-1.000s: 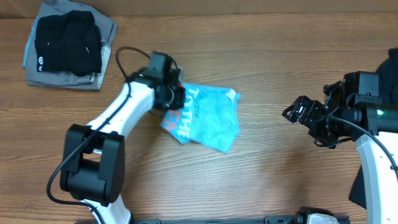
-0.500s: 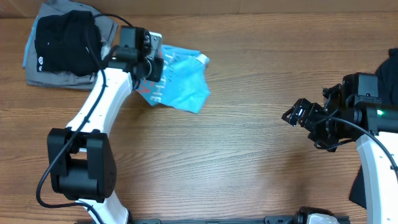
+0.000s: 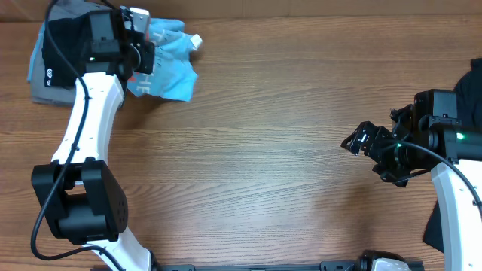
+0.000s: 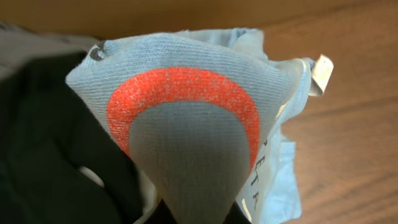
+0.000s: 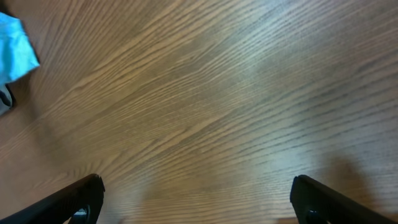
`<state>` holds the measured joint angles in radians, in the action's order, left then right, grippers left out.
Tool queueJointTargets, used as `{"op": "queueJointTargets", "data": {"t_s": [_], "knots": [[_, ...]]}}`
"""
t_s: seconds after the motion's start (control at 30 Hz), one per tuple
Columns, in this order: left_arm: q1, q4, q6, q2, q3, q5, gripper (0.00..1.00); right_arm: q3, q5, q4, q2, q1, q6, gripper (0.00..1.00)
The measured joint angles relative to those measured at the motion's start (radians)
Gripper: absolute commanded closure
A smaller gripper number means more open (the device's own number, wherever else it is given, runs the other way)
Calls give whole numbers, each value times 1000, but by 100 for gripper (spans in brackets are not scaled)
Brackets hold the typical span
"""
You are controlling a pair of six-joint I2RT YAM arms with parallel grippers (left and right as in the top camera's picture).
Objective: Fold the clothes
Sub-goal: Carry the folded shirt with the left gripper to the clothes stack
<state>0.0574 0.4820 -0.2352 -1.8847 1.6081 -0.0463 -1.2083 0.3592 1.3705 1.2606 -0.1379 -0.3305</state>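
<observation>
The clothes, a light blue T-shirt (image 3: 172, 66) with red and white lettering, hang bunched from my left gripper (image 3: 140, 54) at the table's far left, right beside the folded pile. In the left wrist view the shirt (image 4: 186, 130) fills the frame, with a red arc of print across it, and narrows down into my left gripper (image 4: 199, 219), which is shut on it. My right gripper (image 3: 355, 141) hovers open over bare wood at the right, far from the shirt. In its own view the right gripper (image 5: 199, 198) has nothing between its fingers, and a blue corner of the shirt (image 5: 15, 53) shows at the left edge.
A pile of black and grey folded garments (image 3: 71, 56) lies in the far left corner, its black cloth (image 4: 37, 143) just beside the held shirt. A dark garment (image 3: 473, 79) lies at the right edge behind the right arm. Wood tabletop (image 3: 263, 165) spans the middle.
My left arm has swung the shirt from left of the table's middle up to the far left corner, beside the folded pile. The right arm has barely moved.
</observation>
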Motion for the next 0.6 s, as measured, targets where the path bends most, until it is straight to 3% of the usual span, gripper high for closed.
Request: {"op": "queueJointTargets", "data": {"t_s": [0.6], "knots": [[112,-128,-27,-1,18,18,96,0,-26,66,0,0,-25,0]]}}
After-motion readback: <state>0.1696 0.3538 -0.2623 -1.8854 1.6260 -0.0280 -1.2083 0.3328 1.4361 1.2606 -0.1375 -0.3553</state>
